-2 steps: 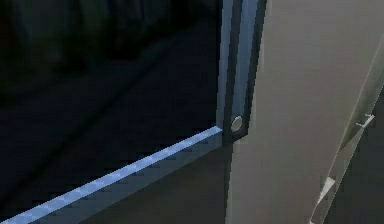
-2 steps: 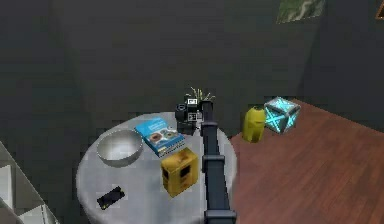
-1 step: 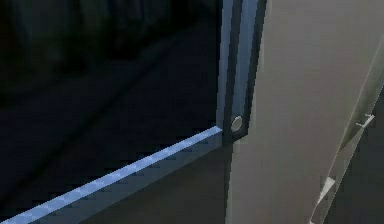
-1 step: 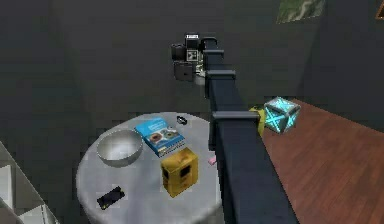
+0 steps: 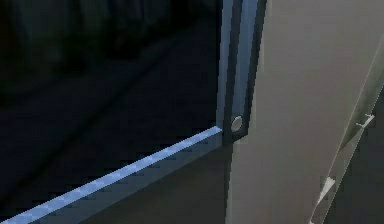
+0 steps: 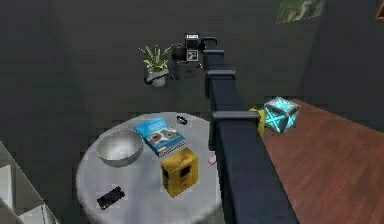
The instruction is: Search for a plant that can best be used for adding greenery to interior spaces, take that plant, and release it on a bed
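**Plant in hand, tight spot: pull in before turning**

I hold the plant (image 6: 155, 62): it hangs at the far end of my arm (image 6: 235, 130), out past the table (image 6: 140, 185) and clear of it, w/ dark wall behind. Can't tell how the jaws stand, so the grip is an unknown. A jolt could drop the pot.

Main risk is turning w/ the arm reached out. The plant could swing into the wall, or the arm could sweep the yellow box (image 6: 178, 172), blue book (image 6: 157, 135) or bowl (image 6: 120, 148), all near it on the table.

Ahead, a dark glass pane (image 5: 110, 90) w/ a blue-grey frame (image 5: 235, 70) looks v. close, so driving fwd prob. hits it.

Open room: wooden floor (image 6: 335, 150) at the arm side view's right, beyond the glowing cube (image 6: 280, 115). I'd retract first, then back off and hunt for a bed.
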